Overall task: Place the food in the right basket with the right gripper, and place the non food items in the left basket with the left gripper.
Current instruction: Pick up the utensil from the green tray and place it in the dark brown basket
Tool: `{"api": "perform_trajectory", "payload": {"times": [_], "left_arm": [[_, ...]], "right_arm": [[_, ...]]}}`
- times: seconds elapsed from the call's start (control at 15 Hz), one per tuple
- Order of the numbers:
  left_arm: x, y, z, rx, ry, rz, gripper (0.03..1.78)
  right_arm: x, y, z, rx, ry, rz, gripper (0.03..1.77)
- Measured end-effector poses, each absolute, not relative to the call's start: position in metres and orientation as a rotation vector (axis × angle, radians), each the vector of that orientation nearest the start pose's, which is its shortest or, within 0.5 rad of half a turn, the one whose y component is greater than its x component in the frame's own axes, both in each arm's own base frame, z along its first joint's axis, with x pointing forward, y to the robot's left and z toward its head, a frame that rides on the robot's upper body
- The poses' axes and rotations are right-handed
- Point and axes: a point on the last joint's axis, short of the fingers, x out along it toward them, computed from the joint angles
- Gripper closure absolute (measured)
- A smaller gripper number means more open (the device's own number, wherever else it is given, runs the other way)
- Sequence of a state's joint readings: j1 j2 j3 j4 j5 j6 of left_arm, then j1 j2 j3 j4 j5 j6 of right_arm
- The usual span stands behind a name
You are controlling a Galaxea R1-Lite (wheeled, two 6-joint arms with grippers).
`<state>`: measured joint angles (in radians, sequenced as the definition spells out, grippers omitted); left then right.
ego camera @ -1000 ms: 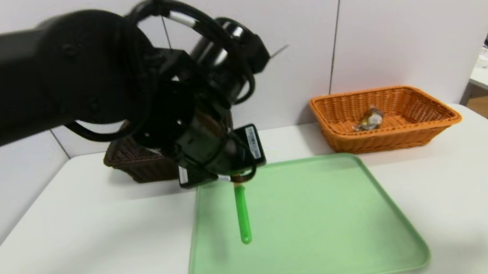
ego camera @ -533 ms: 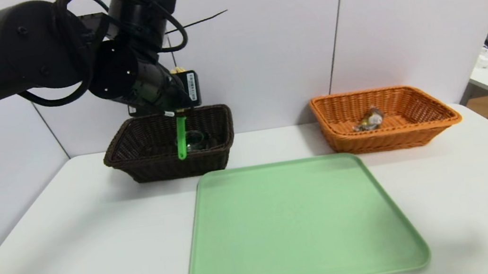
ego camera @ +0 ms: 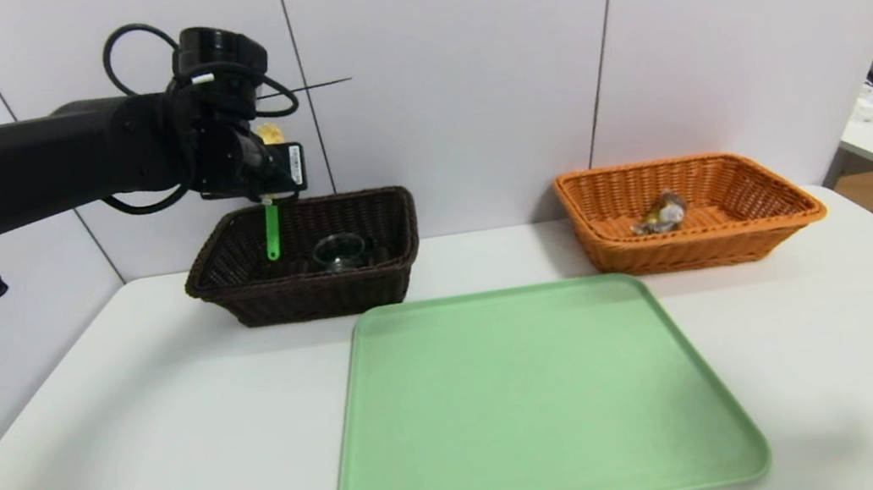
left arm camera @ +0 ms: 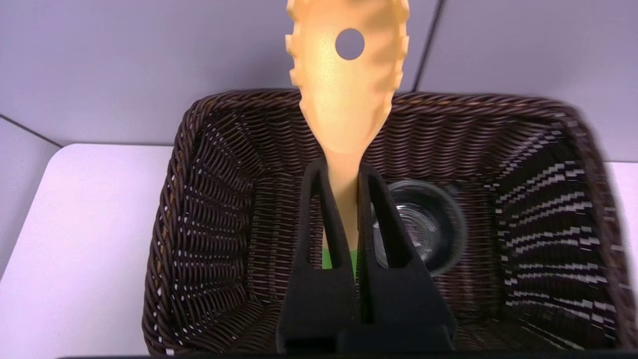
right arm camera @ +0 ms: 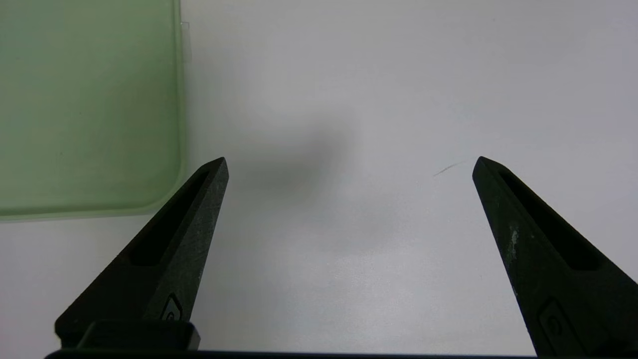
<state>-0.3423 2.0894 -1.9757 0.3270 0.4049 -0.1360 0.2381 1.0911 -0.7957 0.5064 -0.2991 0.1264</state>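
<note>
Left gripper [left arm camera: 344, 172] above the dark brown basket [ego camera: 307, 297] at the far left of the counter [ego camera: 178, 469]; jaws closed on the fork-like spoon [left arm camera: 349, 94], gripping it around the narrow neck. Spoon head pale yellow, smooth, a broad oval with short blunt prongs along both edges and one round hole through it; handle bright green, slim, round-ended, hanging down over the basket. From the head view, hard to be sure whether the handle tip dips below the rim. Basket itself rectangular, flared walls, tight wicker weave, rolled and braided rim, small gaps letting light through. Inside it, a round clear glass cup [left arm camera: 423, 227], thick shiny rim, dark holder about it, lying right of the green handle. Far right, the orange-tan basket [ego camera: 692, 243], same flared rectangle, woven in finer-looking horizontal strands; in it the food [ego camera: 661, 213], a small lump in crinkled clear wrap, glints of gold and dark beneath. Between and nearer than the two baskets, a pale green tray [ego camera: 544, 401], flat, matt, rounded corners, low raised lip. Counter white and smooth, one faint scratch at the right. Right gripper [right arm camera: 351, 167] parked over the near right of the counter, black tapered jaws wide open, nothing between them.
</note>
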Motion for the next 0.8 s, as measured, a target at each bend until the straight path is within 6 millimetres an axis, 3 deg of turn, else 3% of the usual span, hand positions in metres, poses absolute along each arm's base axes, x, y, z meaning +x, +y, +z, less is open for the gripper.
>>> {"api": "perform_trajectory", "payload": {"times": [0.33, 0.73, 0.8], "left_arm": [[0.429, -0.119, 0.239, 0.038, 0.456, 0.141, 1.73], [0.432, -0.118, 0.231, 0.052, 0.479, 0.174, 1.73], [0.433, -0.118, 0.231, 0.054, 0.478, 0.186, 1.58]], "right_arm": [[0.119, 0.023, 0.214, -0.096, 0.768, -0.099, 0.11], [0.119, 0.023, 0.212, -0.094, 0.776, -0.089, 0.11], [0.119, 0.024, 0.212, -0.092, 0.777, -0.085, 0.11]]}}
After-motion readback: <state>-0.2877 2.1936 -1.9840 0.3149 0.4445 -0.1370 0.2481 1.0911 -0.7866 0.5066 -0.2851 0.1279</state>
